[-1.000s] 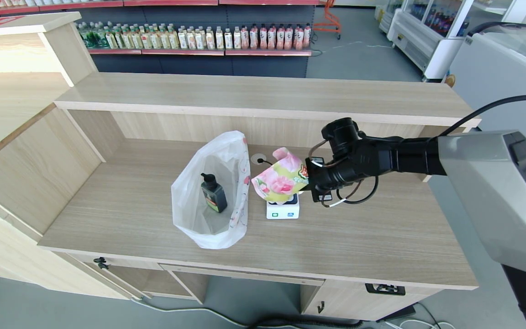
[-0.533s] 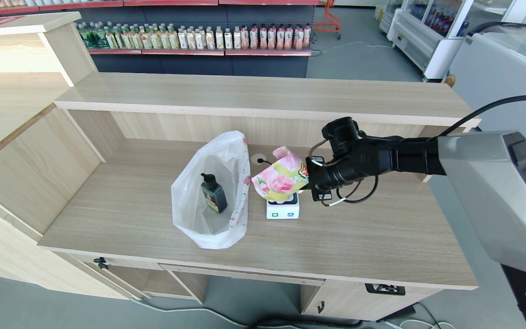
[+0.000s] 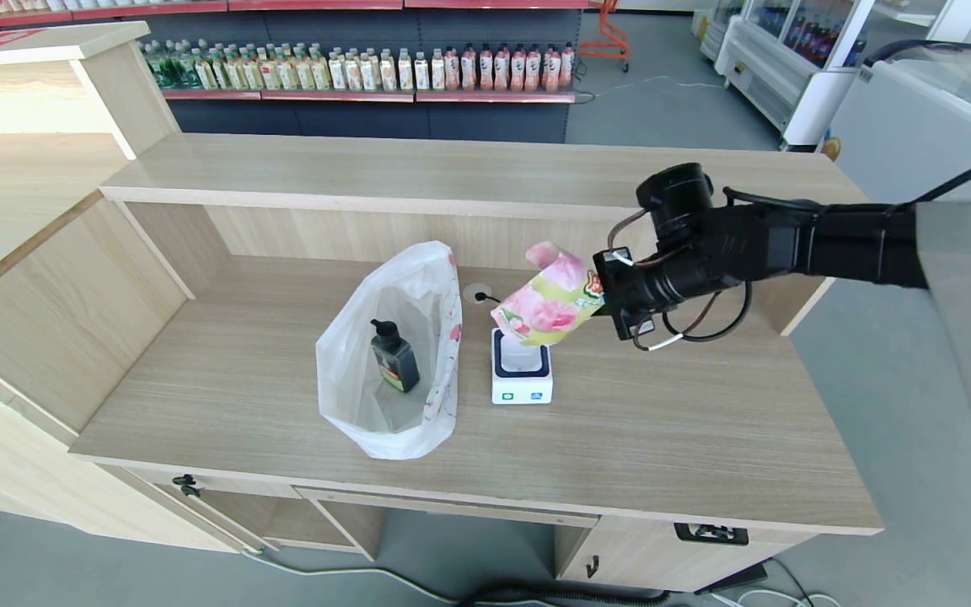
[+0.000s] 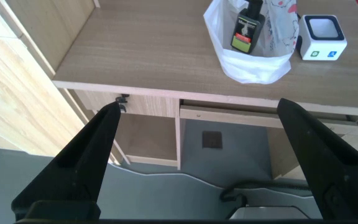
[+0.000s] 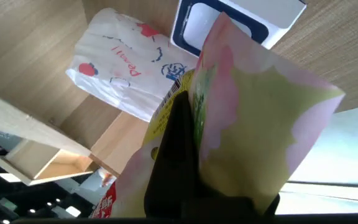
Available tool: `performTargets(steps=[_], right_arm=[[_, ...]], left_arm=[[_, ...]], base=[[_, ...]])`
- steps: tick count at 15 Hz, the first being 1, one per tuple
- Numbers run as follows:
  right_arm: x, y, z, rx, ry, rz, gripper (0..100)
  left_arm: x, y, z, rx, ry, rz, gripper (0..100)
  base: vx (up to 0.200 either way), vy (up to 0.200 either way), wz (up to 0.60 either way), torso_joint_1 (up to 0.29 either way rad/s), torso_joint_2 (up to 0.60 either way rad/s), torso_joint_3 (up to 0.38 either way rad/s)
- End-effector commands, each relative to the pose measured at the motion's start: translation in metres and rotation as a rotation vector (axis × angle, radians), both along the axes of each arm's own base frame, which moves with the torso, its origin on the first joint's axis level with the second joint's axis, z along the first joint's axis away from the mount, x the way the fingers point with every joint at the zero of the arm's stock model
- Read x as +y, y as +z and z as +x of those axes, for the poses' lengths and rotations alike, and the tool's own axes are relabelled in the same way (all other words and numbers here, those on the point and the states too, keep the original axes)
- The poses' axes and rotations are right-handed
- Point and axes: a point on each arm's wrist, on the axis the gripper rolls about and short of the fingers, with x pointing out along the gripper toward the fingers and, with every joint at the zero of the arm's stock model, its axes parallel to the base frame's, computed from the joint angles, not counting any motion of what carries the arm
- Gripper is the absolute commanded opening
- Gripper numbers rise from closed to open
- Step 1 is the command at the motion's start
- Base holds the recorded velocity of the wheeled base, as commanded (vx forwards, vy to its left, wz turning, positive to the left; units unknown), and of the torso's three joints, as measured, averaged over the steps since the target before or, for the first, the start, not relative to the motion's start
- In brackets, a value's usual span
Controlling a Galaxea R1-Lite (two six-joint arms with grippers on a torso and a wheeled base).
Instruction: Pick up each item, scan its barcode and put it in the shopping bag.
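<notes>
A light wood desk (image 3: 662,438) with a raised ledge (image 3: 452,173) is set on grey floor (image 3: 662,110); bottle shelves (image 3: 367,72) and chest freezers (image 3: 932,110) are located behind.

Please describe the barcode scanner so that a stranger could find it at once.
On the wooden counter, look just to the robot's right of the white bag. The scanner is the small box there, below the flowery pouch in the right tool. Unlike its soft neighbours, it is a hard white cube with a dark-framed window on top.
</notes>
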Motion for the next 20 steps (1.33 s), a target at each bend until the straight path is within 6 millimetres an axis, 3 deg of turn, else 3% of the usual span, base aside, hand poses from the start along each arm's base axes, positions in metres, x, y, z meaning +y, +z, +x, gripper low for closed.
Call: performTargets(steps=[1, 2, 3, 5, 8, 14, 18, 20], right_arm=[[-0.011, 0.070, -0.055, -0.257, 0.085, -0.188, 0], [-0.016, 0.075, -0.077, -0.351, 0.157, -0.405, 0], [-0.021, 0.065, -0.089, -0.391, 0.216, -0.600, 0], [-0.021, 0.052, -0.112, -0.485, 0.298, -0.757, 0], [-0.029, 0.044, -0.130, -0.646, 0.394, -0.926, 0], [-0.037, 0.058, -0.144, -0.716, 0.374, -0.927, 0], [-0.039, 0.057, -0.136, -0.736, 0.346, -0.932, 0], [-0.037, 0.051, -0.128, -0.750, 0.367, -0.902, 0]], left_arm=[[0.000, 0.000, 0.000, 0.000, 0.000, 0.000, 100], [0.000, 0.000, 0.000, 0.000, 0.000, 0.000, 100], [0.000, 0.000, 0.000, 0.000, 0.000, 0.000, 100], [0.000, 0.000, 0.000, 0.000, 0.000, 0.000, 100], [0.000, 0.000, 0.000, 0.000, 0.000, 0.000, 100], [0.000, 0.000, 0.000, 0.000, 0.000, 0.000, 100], [0.000, 0.000, 0.000, 0.000, 0.000, 0.000, 100], [0.000, 0.000, 0.000, 0.000, 0.000, -0.005, 100]], base=[[0.000, 0.000, 0.00, 0.000, 0.00, 0.000], [0.000, 0.000, 0.00, 0.000, 0.00, 0.000], [0.000, 0.000, 0.00, 0.000, 0.00, 0.000], [0.000, 0.000, 0.00, 0.000, 0.00, 0.000], [0.000, 0.133, 0.00, 0.002, 0.00, 0.002], [0.000, 0.200, 0.00, 0.006, 0.01, 0.003], [0.000, 0.200, 0.00, -0.001, 0.00, 0.004], [0.000, 0.000, 0.00, 0.000, 0.00, 0.000]])
